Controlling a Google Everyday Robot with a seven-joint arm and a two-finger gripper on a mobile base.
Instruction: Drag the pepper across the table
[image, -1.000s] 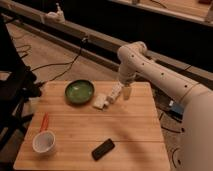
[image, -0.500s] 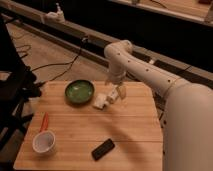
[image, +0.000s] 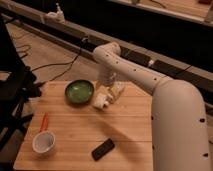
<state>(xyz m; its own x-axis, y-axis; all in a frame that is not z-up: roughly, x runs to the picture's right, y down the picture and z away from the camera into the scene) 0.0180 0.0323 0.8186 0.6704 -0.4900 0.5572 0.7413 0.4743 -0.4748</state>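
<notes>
The pepper (image: 44, 121) is a thin red-orange chili lying near the left edge of the light wooden table (image: 130, 130), just above the white cup (image: 43, 142). My gripper (image: 111, 94) hangs over the far middle of the table, to the right of the green bowl (image: 79, 91), and far from the pepper. A small white item (image: 99, 102) lies on the wood right beside the gripper.
A black phone-like block (image: 103, 149) lies near the front middle of the table. A dark chair (image: 15, 95) stands to the left of the table. Cables run over the floor behind it.
The arm has swung left over the far side of the table, and the gripper has moved closer to the green bowl. The pepper, cup and black block have not moved.
</notes>
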